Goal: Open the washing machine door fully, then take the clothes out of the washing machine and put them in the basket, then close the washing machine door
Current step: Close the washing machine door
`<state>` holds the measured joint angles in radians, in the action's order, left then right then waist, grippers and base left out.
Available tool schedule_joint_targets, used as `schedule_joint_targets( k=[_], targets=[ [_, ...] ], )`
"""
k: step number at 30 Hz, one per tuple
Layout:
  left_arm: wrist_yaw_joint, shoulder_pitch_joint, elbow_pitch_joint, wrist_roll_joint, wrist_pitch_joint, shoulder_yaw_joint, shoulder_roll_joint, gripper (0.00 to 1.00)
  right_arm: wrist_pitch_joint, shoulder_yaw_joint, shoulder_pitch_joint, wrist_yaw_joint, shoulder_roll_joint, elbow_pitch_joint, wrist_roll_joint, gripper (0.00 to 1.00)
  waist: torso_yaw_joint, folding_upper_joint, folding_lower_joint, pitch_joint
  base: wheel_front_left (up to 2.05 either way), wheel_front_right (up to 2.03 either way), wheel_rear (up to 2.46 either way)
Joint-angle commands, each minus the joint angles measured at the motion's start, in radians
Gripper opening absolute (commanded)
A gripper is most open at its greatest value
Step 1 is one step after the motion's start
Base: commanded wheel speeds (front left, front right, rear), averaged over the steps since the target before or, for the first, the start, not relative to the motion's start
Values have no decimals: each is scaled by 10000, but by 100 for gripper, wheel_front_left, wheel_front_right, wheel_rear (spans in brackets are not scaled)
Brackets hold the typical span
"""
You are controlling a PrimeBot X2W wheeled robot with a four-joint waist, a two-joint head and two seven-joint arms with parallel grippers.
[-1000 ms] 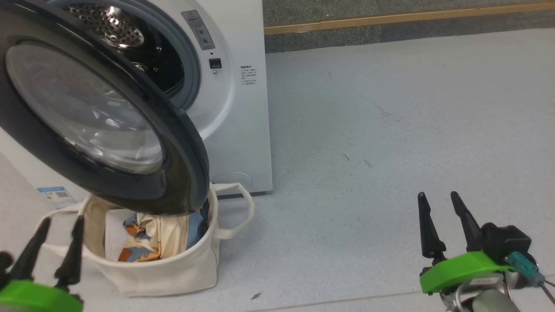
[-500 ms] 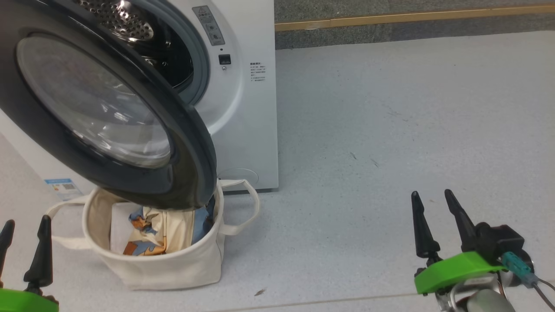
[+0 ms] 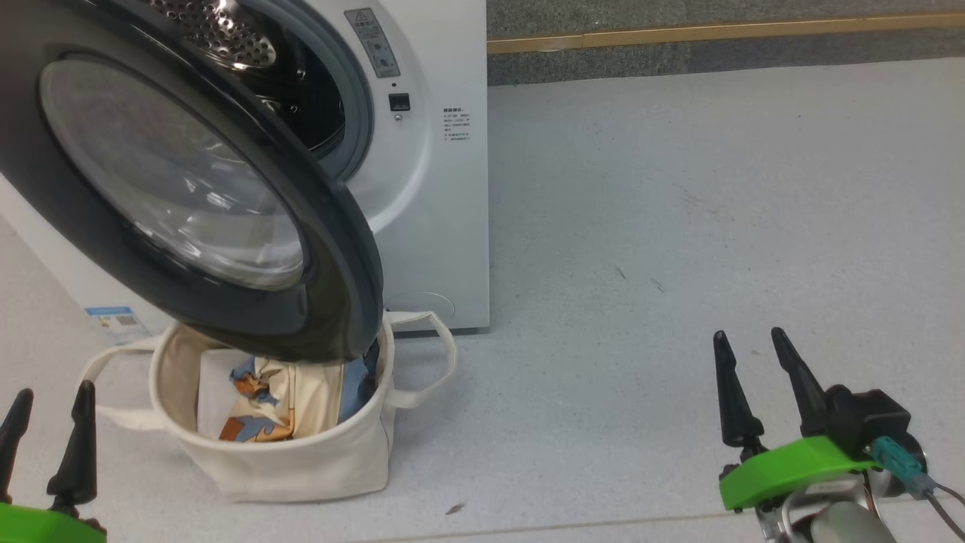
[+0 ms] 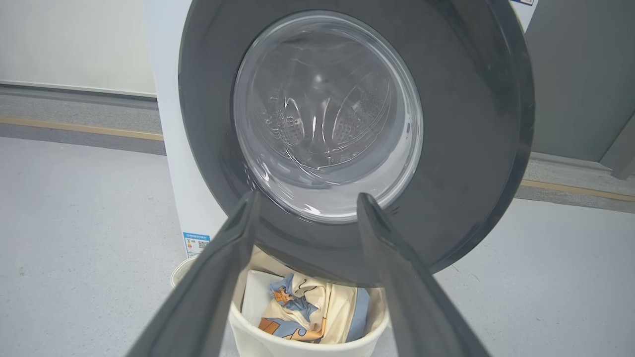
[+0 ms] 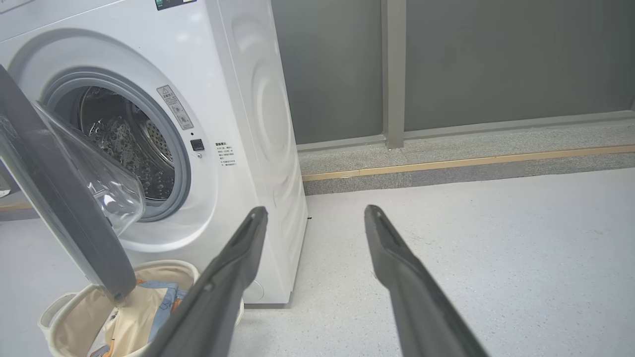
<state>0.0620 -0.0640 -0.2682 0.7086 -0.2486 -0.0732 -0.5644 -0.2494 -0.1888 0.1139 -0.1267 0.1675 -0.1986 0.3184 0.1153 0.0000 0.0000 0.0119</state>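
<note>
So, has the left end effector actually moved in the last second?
Yes. Judged against the basket, the left end effector has drawn away to the robot's left. The camera shifted too, but the basket slid the other way in the head view.

- Illumination: bright, even and diffuse, from above; the floor (image 3: pixel 678 226) is lit uniformly.
- Glare: white streaks on the glass of the washing machine door (image 3: pixel 173 173); soft sheen on its black rim.
- Shadows: soft-edged; the door shades the inside of the basket (image 3: pixel 301 467), and a faint shadow lies on the floor at the basket's right.
- Focus: head view sharp; in both wrist views the near gripper fingers (image 4: pixel 213 287) are slightly soft.
- Distortion: wide-angle; the washing machine (image 5: pixel 258 124) leans in the right wrist view.
</note>
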Motion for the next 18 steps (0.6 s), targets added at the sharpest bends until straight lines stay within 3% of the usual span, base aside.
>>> schedule_joint_targets(
  k=[1,8,10,18],
  targets=[
    [23,-628,176,-6,-110,500,-441,100,-124,-145,238,-40,12,309,-31,100,-4,0,0,3,0,0,0],
    [78,-696,89,-42,-117,480,-413,100,-124,-110,240,-40,41,271,8,98,-100,0,0,5,0,0,0],
    [97,-732,55,-46,-119,466,-371,100,-124,-100,273,-40,44,264,-8,3,-141,0,0,-5,0,0,0],
    [167,-1074,-47,-186,-126,295,14,100,265,-743,1170,-40,57,904,744,0,-572,0,0,-264,0,0,0]
  ],
)
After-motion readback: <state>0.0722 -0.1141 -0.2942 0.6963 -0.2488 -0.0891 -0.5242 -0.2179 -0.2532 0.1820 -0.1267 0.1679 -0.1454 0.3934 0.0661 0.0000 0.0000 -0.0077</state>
